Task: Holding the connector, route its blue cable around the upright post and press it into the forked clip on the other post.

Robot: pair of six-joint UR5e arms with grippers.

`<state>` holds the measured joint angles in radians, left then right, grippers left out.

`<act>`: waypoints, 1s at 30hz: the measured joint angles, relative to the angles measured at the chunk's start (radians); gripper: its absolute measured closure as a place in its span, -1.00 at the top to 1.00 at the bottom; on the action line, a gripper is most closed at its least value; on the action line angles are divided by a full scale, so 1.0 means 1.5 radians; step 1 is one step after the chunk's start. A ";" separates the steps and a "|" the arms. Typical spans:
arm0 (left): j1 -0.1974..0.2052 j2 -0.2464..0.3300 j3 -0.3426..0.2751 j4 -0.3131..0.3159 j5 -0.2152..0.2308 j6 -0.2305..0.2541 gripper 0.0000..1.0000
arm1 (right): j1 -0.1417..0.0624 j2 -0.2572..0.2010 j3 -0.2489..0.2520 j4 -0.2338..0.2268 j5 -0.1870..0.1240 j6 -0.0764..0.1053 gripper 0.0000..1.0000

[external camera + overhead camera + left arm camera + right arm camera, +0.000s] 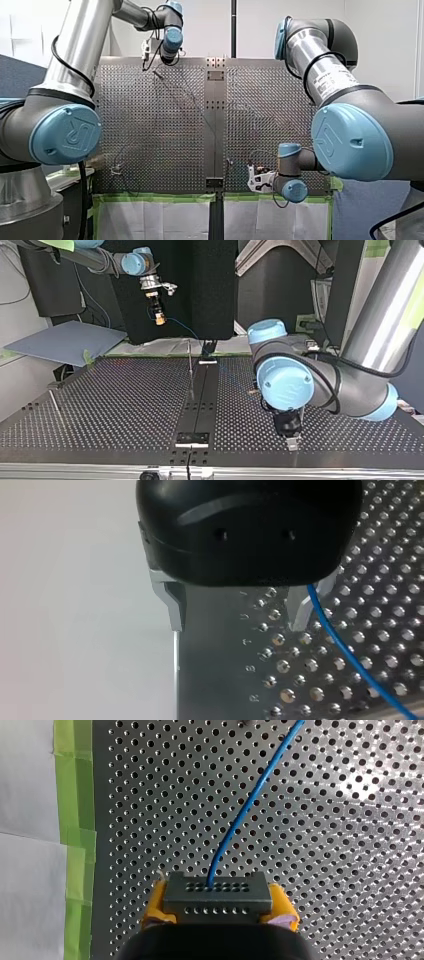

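Your right claw (218,914) is clamped on the connector (217,895), held between its yellow pads (155,905). Careful: the blue cable (250,805) passes just beside your left claw (237,612), whose fingers are apart. A snag there would twist the connector. Its long axis spans pad to pad, and the cable face points ahead of the claw.

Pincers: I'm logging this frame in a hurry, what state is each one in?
My left pincer: open, holding nothing.
My right pincer: closed on the connector of the blue cable.
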<state>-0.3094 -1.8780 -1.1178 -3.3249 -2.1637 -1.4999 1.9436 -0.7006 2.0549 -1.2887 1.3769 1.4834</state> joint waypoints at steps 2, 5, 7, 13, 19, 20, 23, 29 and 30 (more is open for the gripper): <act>0.001 -0.007 0.000 -0.003 0.001 0.000 1.00 | 0.000 0.000 0.000 0.000 0.000 0.000 -1.00; 0.002 -0.019 0.000 -0.005 0.004 -0.001 1.00 | 0.000 0.000 0.000 0.001 0.000 -0.001 -1.00; 0.003 -0.023 0.000 -0.002 0.005 -0.001 1.00 | 0.000 0.000 0.000 0.001 0.000 -0.001 -1.00; 0.012 -0.025 0.001 0.002 0.007 -0.002 1.00 | 0.001 0.000 0.000 0.001 0.000 -0.001 -1.00; 0.019 -0.037 0.011 -0.006 0.011 -0.006 1.00 | 0.002 0.000 0.000 0.001 0.000 -0.001 -1.00; 0.019 -0.042 0.014 -0.010 0.011 -0.006 1.00 | 0.002 0.000 0.000 0.001 0.000 -0.001 -1.00; 0.013 -0.054 0.018 -0.024 0.010 -0.009 1.00 | 0.002 0.000 0.000 0.001 0.000 -0.001 -1.00; -0.001 -0.060 0.016 -0.038 0.008 -0.011 1.00 | 0.002 0.000 0.000 0.001 0.000 -0.001 -1.00; -0.002 -0.060 0.015 -0.039 0.008 -0.011 1.00 | 0.002 0.000 0.000 0.001 0.000 -0.001 -1.00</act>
<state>-0.3121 -1.9675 -1.0957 -3.3829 -2.1522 -1.5170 1.9473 -0.7008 2.0549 -1.2866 1.3765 1.4816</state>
